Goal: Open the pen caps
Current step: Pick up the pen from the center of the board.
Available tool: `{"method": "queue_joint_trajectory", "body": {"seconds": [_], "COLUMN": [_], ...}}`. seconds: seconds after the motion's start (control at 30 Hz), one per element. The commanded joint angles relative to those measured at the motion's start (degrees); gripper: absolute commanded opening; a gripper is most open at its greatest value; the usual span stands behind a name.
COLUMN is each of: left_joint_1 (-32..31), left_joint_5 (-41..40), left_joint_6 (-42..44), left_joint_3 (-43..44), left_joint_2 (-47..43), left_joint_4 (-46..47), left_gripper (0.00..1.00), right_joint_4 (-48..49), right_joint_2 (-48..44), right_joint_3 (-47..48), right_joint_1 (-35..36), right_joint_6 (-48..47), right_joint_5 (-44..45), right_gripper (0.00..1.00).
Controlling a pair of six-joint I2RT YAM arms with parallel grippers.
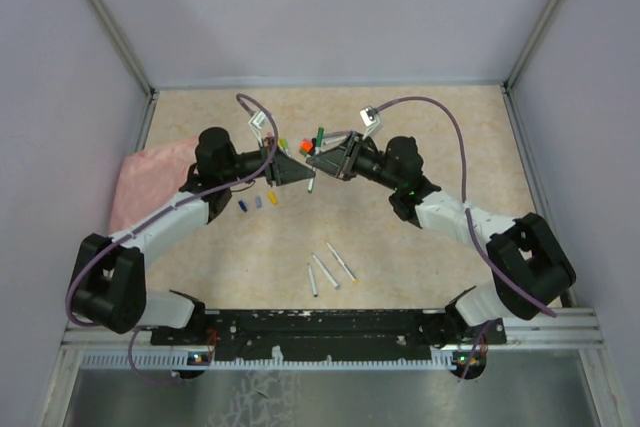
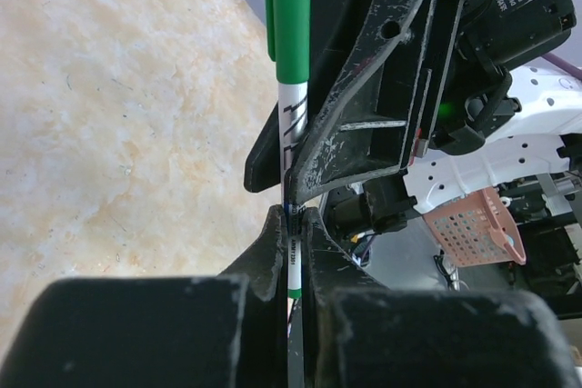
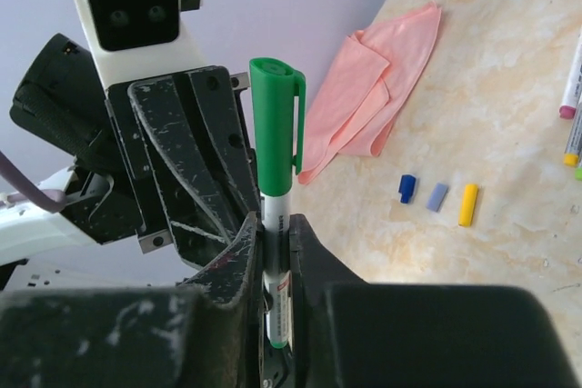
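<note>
A green-capped pen (image 3: 275, 215) is held level between my two grippers above the table's middle. My left gripper (image 2: 294, 229) is shut on the white barrel's front part. My right gripper (image 3: 276, 229) is shut on the barrel just beside the green cap (image 3: 275, 124), which sits on the pen and sticks out free toward the back. In the top view the grippers meet tip to tip, left (image 1: 298, 175) and right (image 1: 320, 162), with the cap (image 1: 319, 135) sticking out behind them. Three loose caps lie on the table: blue (image 3: 406, 188), lilac (image 3: 437, 196) and yellow (image 3: 467, 204).
A crumpled pink cloth (image 1: 150, 182) lies at the left wall. Three slim white pens (image 1: 326, 270) lie near the front centre. More pens with coloured ends (image 1: 284, 144) lie behind the grippers, partly hidden. Walls close the table on three sides.
</note>
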Motion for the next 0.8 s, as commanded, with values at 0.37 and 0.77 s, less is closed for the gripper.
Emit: {"method": "queue_joint_trajectory", "body": {"seconds": [0.37,0.77], "left_joint_1": [0.00,4.02], "left_joint_5": [-5.72,-9.24], "left_joint_6": [14.36,12.90], "left_joint_3": [1.87,5.41], "left_joint_2": [-8.07,-10.70], "left_joint_4": [-10.70,-10.43], "left_gripper": [0.56,0.83], "right_joint_4": [1.22,0.50], "right_joint_2": [-3.44,-5.00], "right_joint_3": [1.34,-0.14], "right_joint_1": [0.13,0.08], "right_joint_6": [-3.48,-4.74], "right_joint_5": [0.73,-0.41], "right_gripper": [0.00,0.00]}}
